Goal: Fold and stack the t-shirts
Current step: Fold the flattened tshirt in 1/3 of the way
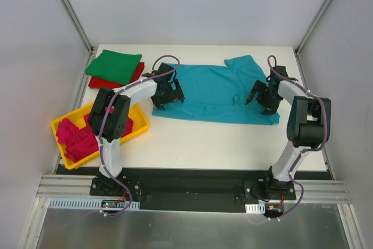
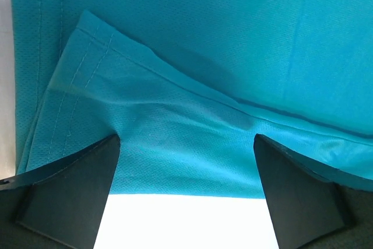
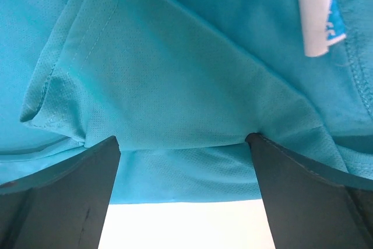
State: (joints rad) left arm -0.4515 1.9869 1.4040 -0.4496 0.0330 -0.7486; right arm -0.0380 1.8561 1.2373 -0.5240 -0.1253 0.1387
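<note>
Jaws on both arms spread wide, nothing held. Left gripper (image 1: pixel 166 96) sits over the hem end of the teal t-shirt (image 1: pixel 213 93), right gripper (image 1: pixel 260 97) over the collar end; shirt lies flat between them. Risk: pinching only the top folded layer, so the fold skews or slips.

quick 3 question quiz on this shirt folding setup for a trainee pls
1. True or false: the green shirt lies on the red shirt.
2. What colour are the shirts in the yellow tray? A pink, B green, C teal.
3. Fill in: over the teal shirt, the left gripper and right gripper are both ___.
Key: 1 true; 2 A; 3 open.
</note>
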